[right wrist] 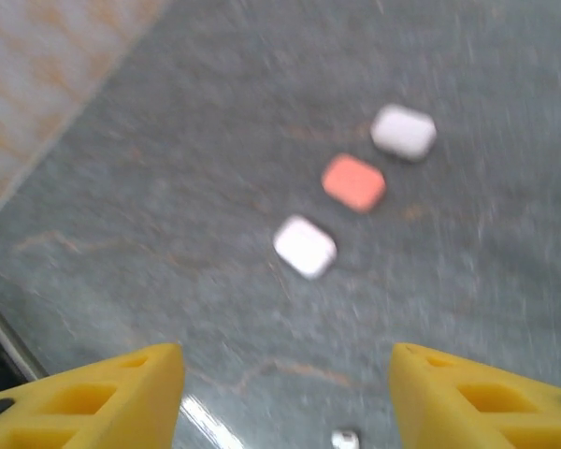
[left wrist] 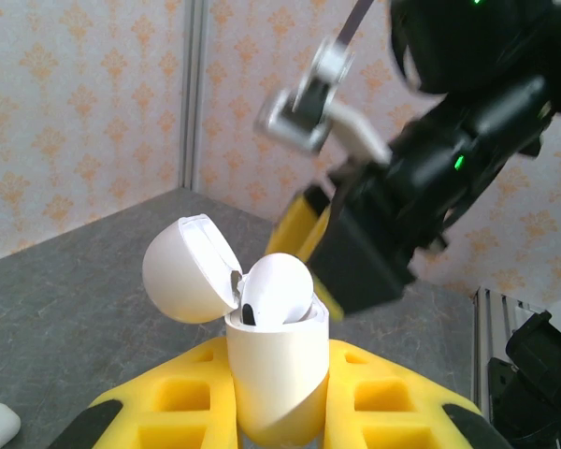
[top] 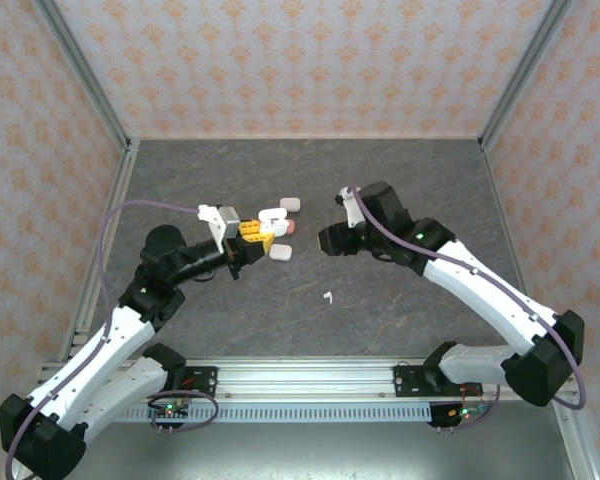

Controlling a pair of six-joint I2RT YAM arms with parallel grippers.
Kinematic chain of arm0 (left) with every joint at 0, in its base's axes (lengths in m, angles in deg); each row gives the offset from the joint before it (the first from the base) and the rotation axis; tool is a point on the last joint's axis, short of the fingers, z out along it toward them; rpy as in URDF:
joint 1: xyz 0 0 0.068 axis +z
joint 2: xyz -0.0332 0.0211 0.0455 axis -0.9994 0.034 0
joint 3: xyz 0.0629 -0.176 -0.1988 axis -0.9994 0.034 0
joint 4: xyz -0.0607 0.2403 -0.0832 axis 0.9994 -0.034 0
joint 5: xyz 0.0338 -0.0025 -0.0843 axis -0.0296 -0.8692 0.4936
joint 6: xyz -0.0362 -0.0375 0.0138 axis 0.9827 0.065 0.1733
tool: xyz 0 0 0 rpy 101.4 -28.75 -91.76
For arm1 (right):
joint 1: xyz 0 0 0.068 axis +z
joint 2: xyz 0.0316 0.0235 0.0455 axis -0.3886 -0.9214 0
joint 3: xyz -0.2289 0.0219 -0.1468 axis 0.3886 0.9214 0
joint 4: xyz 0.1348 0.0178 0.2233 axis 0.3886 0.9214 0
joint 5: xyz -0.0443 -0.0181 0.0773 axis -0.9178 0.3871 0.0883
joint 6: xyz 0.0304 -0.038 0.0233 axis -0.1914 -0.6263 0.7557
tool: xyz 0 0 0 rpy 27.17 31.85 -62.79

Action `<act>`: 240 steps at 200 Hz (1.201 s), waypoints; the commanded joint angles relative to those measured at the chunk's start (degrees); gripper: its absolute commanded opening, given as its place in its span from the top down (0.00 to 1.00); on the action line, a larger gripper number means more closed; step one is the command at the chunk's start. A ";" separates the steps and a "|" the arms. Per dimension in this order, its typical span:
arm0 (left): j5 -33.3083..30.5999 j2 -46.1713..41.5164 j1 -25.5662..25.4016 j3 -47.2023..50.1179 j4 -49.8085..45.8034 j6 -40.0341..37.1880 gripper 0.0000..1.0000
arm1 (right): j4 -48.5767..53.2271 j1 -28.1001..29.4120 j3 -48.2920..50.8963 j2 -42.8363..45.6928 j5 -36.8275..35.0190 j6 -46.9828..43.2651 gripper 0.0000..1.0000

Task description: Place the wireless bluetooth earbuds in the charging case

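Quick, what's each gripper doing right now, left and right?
Left gripper: closed on the charging case, whose lid is open.
Right gripper: partly open, holding nothing.

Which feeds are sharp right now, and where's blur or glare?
Top external: sharp, evenly lit. Left wrist: the open white case in the left hand is crisp, the right arm behind it soft. Right wrist: motion-smeared, closed cases blurry, glare on the table by the right hand.

Both arms reach inward, the left claw (top: 256, 239) clamped, the right claw (right wrist: 285, 398) partly open.
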 commanded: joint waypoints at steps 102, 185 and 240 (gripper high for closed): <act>-2.60 -1.55 -0.36 -0.14 -2.01 -1.39 1.00 | 2.82 4.94 4.11 -22.12 -1.05 5.37 0.53; -3.35 -2.06 -0.34 -0.01 -2.37 -1.43 1.00 | 4.97 8.01 1.55 -28.01 -5.24 5.71 0.54; -3.78 -2.33 -0.36 0.21 -2.61 -1.48 1.00 | 5.91 8.63 0.19 -30.59 -5.80 5.20 0.63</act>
